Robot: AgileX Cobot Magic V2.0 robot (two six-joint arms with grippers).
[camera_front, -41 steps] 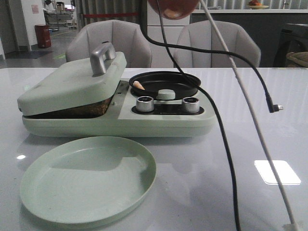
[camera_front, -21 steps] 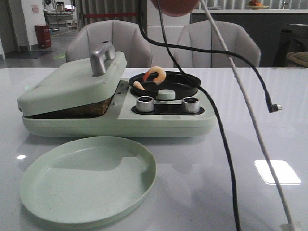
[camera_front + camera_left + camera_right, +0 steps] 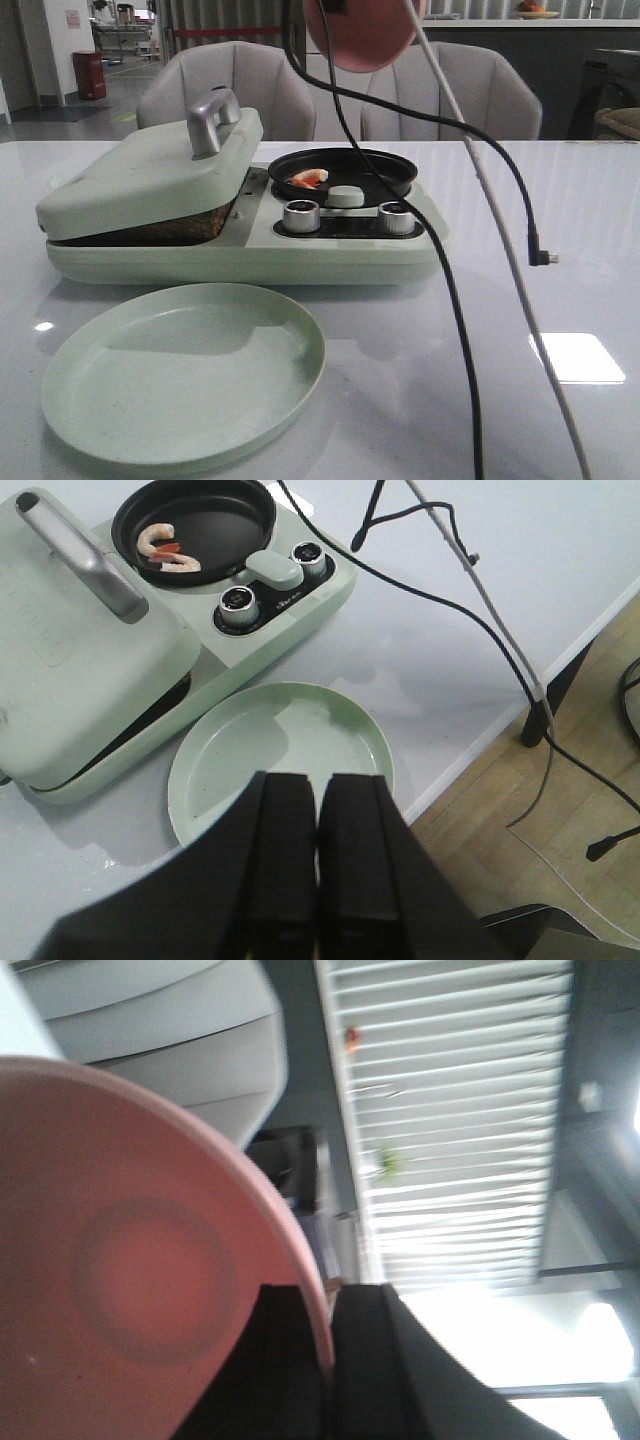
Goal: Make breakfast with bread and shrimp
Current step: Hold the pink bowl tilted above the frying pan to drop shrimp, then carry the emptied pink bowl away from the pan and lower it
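The shrimp [image 3: 308,178] lay in the round black pan [image 3: 345,170] of a pale green breakfast cooker [image 3: 300,250] that stood toward the far left part of the white tabletop [image 3: 560,300]; the left wrist view showed pink-and-white curled pieces [image 3: 166,548] against the pan's rim on the side nearest the cooker's lid. That lid [image 3: 150,175], with its grey metal handle [image 3: 212,120], sat tilted down over the cooker's left half, and a dark, brownish layer showed in the gap beneath it; whether that was the bread could not be told. Two silver knobs [image 3: 301,214] sat on the cooker's front panel, with a small green button between them. An empty light green plate [image 3: 185,370] rested just in front of the cooker, near the tabletop's near left corner. The right pincer [image 3: 325,1360] was clamped on the rim of a pink bowl [image 3: 362,30], one finger on each side of the rim, holding it tipped on edge high above the pan. The left pincer [image 3: 318,880] hung above the near edge of the tabletop over the plate, its fingers [image 3: 283,860] nearly closed. A black cable [image 3: 455,300] and a white cable [image 3: 520,290] trailed down across the right side of the tabletop.
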